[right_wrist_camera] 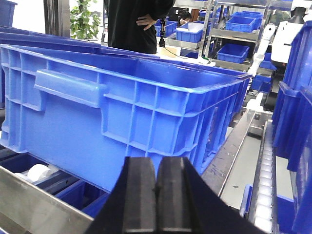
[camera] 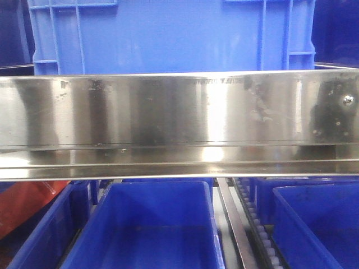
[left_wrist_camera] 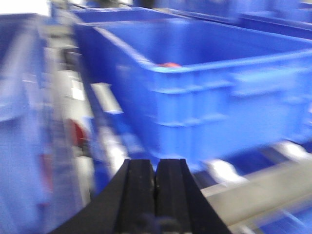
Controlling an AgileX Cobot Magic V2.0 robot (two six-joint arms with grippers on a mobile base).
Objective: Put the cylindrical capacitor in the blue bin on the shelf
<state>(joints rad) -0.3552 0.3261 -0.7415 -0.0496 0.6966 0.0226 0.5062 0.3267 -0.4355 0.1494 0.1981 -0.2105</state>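
Front view: shelf rail (camera: 179, 112), shiny steel, spans the whole width w/ smudges and a screw (camera: 348, 100) at right. Big blue bin (camera: 168, 33) sits on the shelf above the rail, ribbed wall facing cam. Below the rail, lower bins: one at centre (camera: 148, 224), one at right (camera: 320, 224), part of one at left (camera: 45, 230). Roller track (camera: 258, 230) runs between centre and right bins. Red-orange patch (camera: 25, 204) at lower left, can't tell what it is.

Left wrist view, heavily blurred: left gripper (left_wrist_camera: 156, 183) has both black fingers pressed together, only a thin seam between them, nothing held. Ahead of it, the bin's corner and side wall (left_wrist_camera: 214, 97); a small reddish thing (left_wrist_camera: 169, 64) shows just over the near rim, too blurred to name. Steel rails and rollers (left_wrist_camera: 222, 170) below the bin.

Right wrist view, sharp: right gripper (right_wrist_camera: 156, 187) likewise closed tight, fingers touching, empty. Bin wall (right_wrist_camera: 122, 112) w/ handle ledge straight ahead, near the fingertips but apart. Steel rail (right_wrist_camera: 34, 207) at lower left, roller track (right_wrist_camera: 263, 190) at right. Person in black (right_wrist_camera: 131, 22) stands behind; more racks w/ bins in the bkgd.

Capacitor: not visible in any view, so its position, long axis and heading can't be told.
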